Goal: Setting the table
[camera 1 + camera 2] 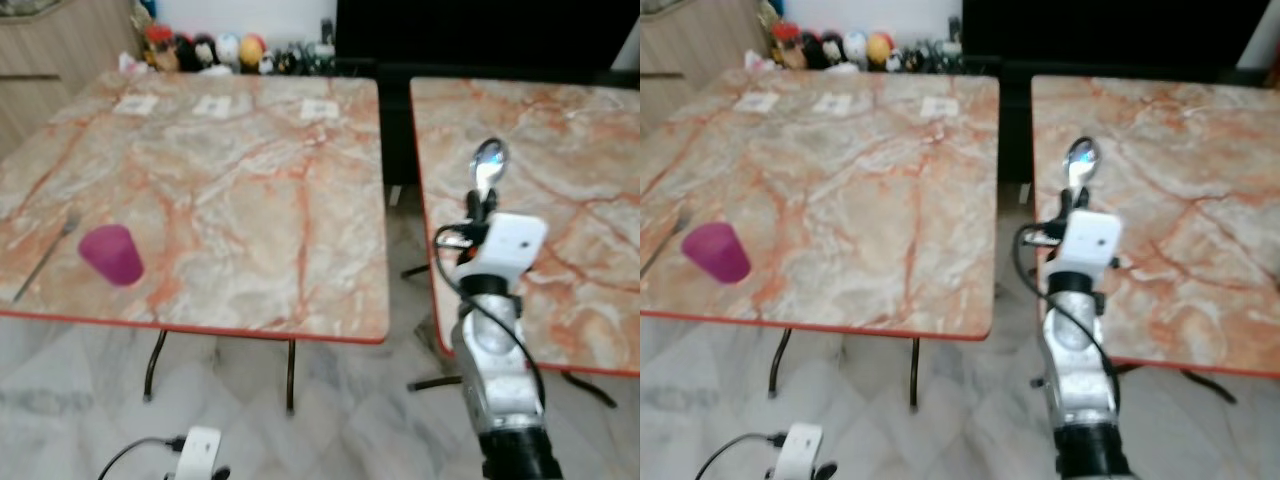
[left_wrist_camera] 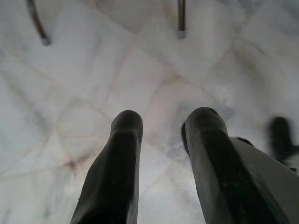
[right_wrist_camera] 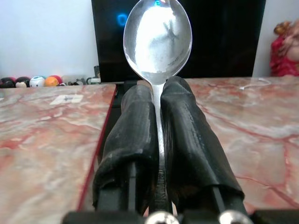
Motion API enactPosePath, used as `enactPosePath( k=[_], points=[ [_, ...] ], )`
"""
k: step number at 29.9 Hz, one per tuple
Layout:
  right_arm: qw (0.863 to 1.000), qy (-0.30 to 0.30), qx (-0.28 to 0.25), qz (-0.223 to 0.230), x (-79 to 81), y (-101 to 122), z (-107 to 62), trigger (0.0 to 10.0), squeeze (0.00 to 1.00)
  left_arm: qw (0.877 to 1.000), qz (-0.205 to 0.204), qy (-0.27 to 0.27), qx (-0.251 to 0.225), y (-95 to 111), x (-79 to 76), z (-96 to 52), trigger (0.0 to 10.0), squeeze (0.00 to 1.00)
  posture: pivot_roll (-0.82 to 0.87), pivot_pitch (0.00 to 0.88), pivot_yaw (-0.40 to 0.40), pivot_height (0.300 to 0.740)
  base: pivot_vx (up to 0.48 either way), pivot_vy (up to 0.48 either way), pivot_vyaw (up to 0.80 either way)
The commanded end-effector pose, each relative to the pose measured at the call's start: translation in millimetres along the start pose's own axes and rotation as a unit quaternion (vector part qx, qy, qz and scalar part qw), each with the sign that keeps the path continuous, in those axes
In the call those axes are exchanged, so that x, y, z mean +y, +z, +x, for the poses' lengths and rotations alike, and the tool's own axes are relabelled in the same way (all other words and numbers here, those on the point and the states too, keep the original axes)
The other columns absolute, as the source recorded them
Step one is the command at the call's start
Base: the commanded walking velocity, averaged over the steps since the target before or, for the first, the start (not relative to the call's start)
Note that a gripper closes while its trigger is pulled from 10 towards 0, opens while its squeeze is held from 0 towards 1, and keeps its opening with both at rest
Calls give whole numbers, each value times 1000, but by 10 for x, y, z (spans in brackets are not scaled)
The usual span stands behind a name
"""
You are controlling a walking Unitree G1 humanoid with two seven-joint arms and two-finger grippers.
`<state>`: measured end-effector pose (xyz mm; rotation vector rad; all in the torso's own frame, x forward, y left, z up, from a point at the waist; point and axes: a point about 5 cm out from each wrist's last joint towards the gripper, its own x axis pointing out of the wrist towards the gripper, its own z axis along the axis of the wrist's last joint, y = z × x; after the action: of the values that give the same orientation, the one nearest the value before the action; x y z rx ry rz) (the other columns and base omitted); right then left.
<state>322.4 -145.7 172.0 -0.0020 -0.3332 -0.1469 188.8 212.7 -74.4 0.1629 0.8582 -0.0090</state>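
Right pincer (image 3: pixel 158 100) grips an upright spoon (image 3: pixel 157 42) over the right table, near its left edge; left pincer (image 2: pixel 163 126) hangs open.

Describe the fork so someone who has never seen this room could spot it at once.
Start at the left marble table, the one with the magenta cup near its front edge. Just left of that cup, apart from it, lies the fork, slanting with tines pointing away. It is thin and metal; the spoon is held upright in the right gripper.

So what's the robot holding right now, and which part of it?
The right gripper holds a metal spoon by its handle, bowl up. The left gripper holds nothing.
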Motion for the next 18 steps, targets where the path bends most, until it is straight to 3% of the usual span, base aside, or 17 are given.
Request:
enactPosePath(
  k=[1, 18],
  points=[
    [1000, -9, 1, -4, -59, 2, 10, 10000, 0, 1000, 1, -6, 14, -82, -19, -19, 10000, 0, -75, 89, 60, 740, 0, -435, 0],
    [999, -31, 9, -4, -178, -29, 21, 10000, 0, 1000, 0, -3, 19, -125, 55, -38, 10000, 0, -81, 93, 55, 740, 0, -435, 0]
  ],
)
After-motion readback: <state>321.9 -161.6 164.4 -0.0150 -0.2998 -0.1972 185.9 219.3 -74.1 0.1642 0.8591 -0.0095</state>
